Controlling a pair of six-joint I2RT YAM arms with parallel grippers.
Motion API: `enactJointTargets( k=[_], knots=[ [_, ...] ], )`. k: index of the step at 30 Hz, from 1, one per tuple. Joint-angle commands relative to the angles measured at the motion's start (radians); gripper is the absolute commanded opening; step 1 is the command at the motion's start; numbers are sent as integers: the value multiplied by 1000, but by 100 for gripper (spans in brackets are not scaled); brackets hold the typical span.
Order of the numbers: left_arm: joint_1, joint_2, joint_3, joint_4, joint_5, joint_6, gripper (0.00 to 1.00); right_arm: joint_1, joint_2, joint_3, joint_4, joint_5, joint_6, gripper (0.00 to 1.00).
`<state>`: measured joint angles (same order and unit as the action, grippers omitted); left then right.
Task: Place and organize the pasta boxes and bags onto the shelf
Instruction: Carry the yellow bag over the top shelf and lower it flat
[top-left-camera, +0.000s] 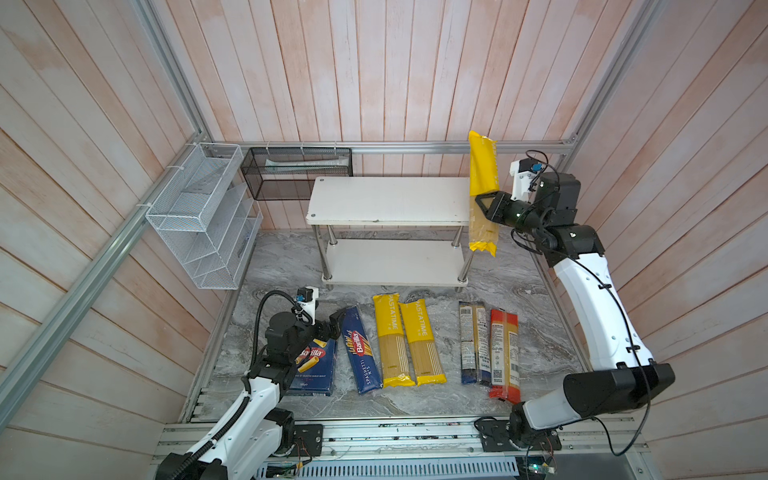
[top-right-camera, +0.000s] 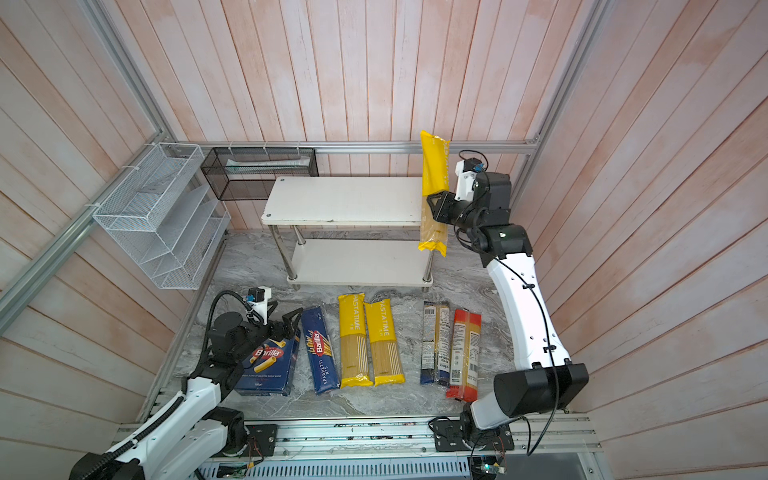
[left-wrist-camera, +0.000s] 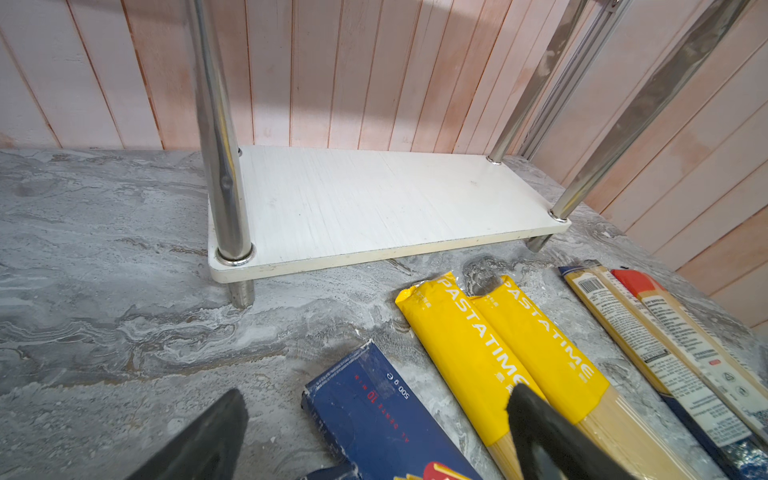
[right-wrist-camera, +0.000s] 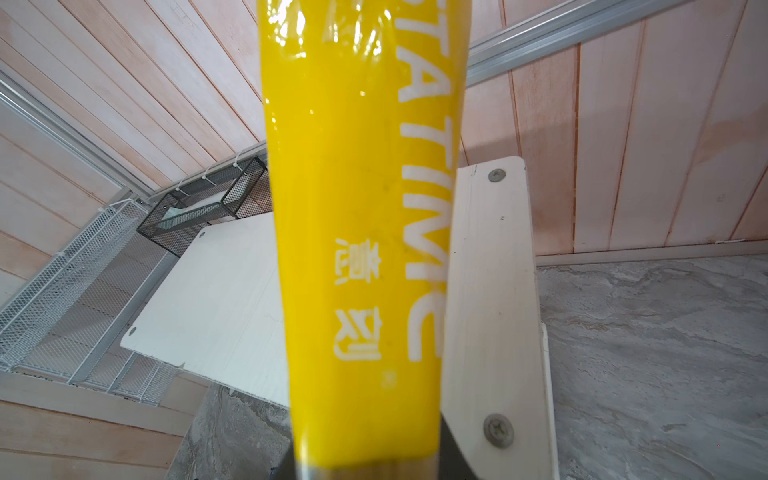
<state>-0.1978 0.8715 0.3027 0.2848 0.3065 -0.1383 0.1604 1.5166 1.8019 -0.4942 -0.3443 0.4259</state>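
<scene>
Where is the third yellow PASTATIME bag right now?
In both top views, the yellow PASTATIME bag is held upright and lifted in the right end effector, at the right end of the shelf.

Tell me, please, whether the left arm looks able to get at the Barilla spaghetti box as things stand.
Probably yes: the left gripper hovers open at the shelf-side end of the spaghetti box, with nothing lying on it.

Yellow bag (top-left-camera: 482, 166) upright in right gripper (top-left-camera: 483, 204)
</scene>
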Motion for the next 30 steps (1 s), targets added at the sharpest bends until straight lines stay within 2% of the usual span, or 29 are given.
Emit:
enactJointTargets(
  k=[1,10,13,18,26,30],
  knots=[
    [-4,1,4,15,16,17,100,-1,-5,73,183,-38,18,0],
    [-5,10,9,16,18,19,100,-1,41,89,180,-28,34,0],
    [-5,15,13,14,20,19,100,-1,59,102,166,-21,35,4],
    [-5,20,15,11,20,19,100,-1,69,96,166,4,34,12],
    [-5,7,9,14,18,19,100,-1,83,84,169,17,55,31],
    [-4,11,10,14,20,19,100,-2,84,76,171,19,62,35]
  ],
)
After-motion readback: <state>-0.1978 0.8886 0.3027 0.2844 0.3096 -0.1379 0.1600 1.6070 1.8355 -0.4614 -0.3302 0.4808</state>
